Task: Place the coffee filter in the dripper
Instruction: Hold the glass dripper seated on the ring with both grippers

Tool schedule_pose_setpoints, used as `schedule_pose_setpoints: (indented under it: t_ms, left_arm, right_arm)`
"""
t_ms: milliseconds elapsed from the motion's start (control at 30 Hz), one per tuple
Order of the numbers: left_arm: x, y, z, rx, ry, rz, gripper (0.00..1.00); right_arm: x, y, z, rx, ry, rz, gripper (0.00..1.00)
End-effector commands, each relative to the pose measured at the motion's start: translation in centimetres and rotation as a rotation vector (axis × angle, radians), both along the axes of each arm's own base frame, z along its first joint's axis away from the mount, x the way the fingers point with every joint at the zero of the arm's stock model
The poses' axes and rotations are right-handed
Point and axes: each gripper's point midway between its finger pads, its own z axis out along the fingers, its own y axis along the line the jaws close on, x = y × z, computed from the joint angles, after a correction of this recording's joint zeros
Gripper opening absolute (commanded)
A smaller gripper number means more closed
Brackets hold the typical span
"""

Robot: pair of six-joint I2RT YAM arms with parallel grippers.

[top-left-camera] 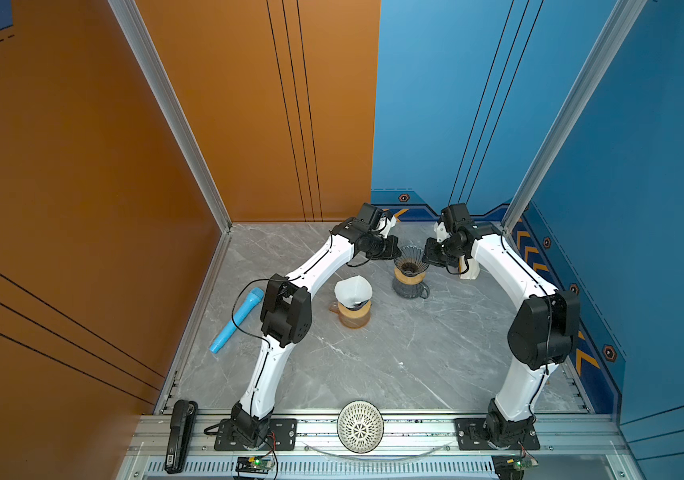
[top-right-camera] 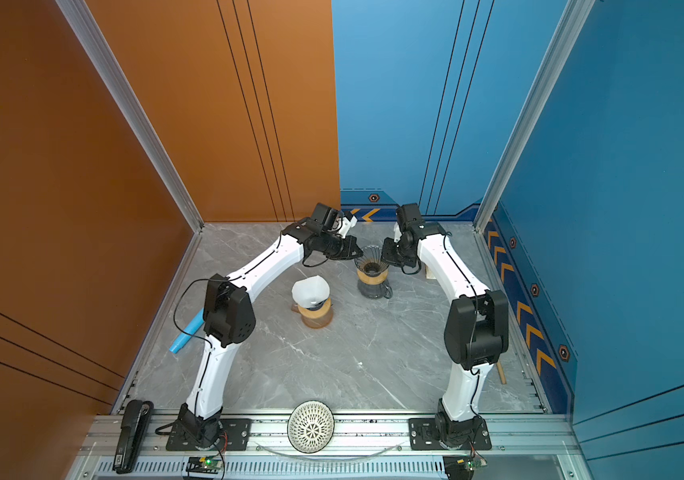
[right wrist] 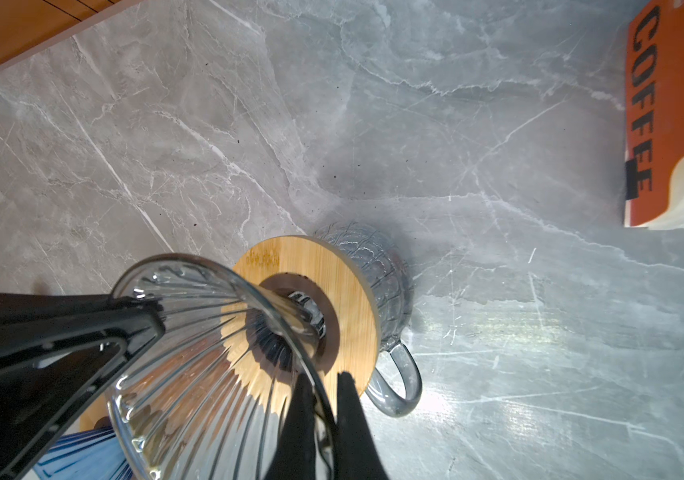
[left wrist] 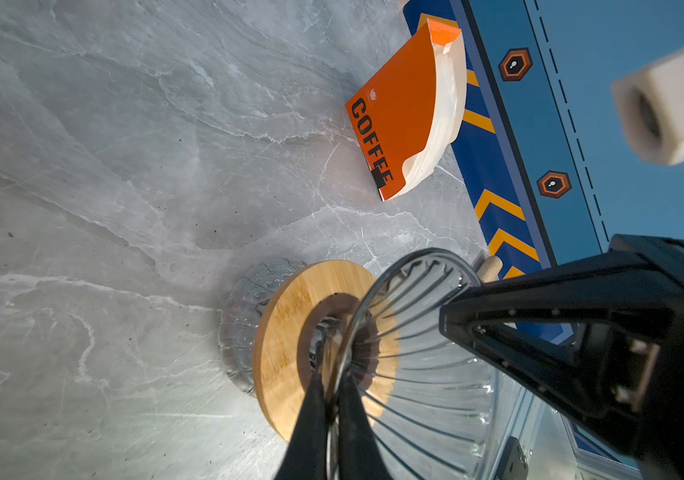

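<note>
We had both grippers clamped on the dripper's glass rim, the left gripper (left wrist: 334, 386) on one side and the right gripper (right wrist: 323, 386) opposite. The dripper (top-left-camera: 410, 259) was empty and sat on a grey mug (top-left-camera: 408, 289). The filter (top-left-camera: 352, 286) stood mouth-up, its cone axis roughly upright, atop an amber cup (top-left-camera: 354, 318). It was beside the dripper on the left arm's side, so we judged the left gripper nearer. Near the dripper, an orange pouch (left wrist: 398, 116) held white papers.
</note>
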Motion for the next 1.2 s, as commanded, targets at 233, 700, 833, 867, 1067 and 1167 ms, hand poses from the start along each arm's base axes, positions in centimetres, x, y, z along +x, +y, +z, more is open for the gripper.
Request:
schedule_pose_setpoints:
  t_ms: [233,700,833,867,1067,1167]
  left_arm:
    - [-2.1,0.5,-4.3,0.072,0.104,-0.044,0.00]
    - [-2.2,0.8,-5.7,0.066,0.155,-0.044,0.00]
    - [-2.1,0.8,-5.8,0.062,0.164,-0.037,0.00]
    - [-2.1,0.8,-5.9,0.061,0.171,-0.033,0.00]
    - [-2.1,0.9,-6.4,0.066,0.195,-0.025,0.00]
    - [-2.0,0.9,-6.2,0.063,0.195,-0.026,0.00]
  right_arm:
    - [0.9,-1.6,-2.4,-0.127,-0.028,-0.047,0.00]
    - [-0.6,-2.3,-6.1,-0.096,0.086,-0.096,0.00]
    - [-1.0,-2.5,-6.8,-0.107,0.139,-0.097,0.00]
    - [-1.1,-2.5,-6.9,-0.107,0.149,-0.097,0.00]
    - [-1.2,-2.5,-7.2,-0.077,0.178,-0.112,0.00]
    - [-1.2,-2.4,-6.5,-0.062,0.167,-0.111,0.00]
